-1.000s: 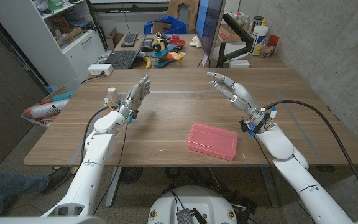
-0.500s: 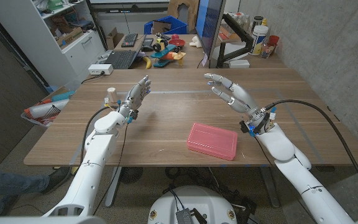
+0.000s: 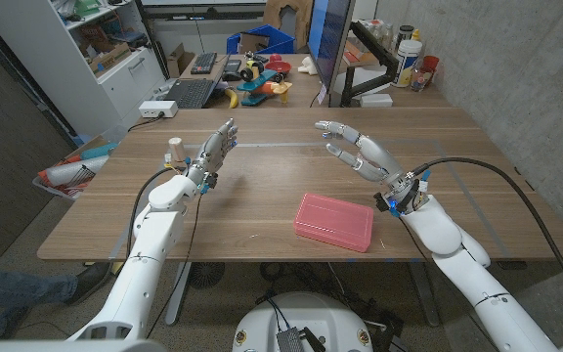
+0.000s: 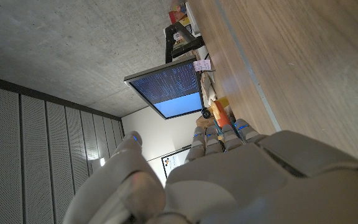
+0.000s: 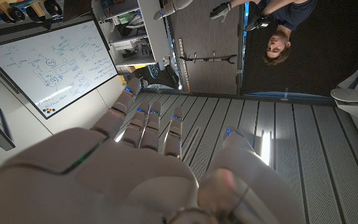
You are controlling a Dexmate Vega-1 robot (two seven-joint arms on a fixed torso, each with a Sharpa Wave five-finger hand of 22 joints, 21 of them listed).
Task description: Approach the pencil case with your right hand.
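Workshop room, concrete walls.
Wooden tabletop (image 3: 262,200); white shelving (image 3: 96,49) at left; monitor (image 3: 328,39) behind; whiteboard (image 5: 48,62) on wall.

Nothing legible tbh. The monitor (image 4: 169,87) had rows of light text on blue, way too small to read. The whiteboard (image 5: 51,59) had handwriting & diagrams, couldn't make out any words either.

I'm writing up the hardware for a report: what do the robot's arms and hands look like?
Both arms are smooth white rounded shells. The left hand and right hand are light grey, with small blue marks on the fingers. Black cables loop outside each arm: one along the left forearm, a longer one arching from the right wrist, where small connectors cluster.
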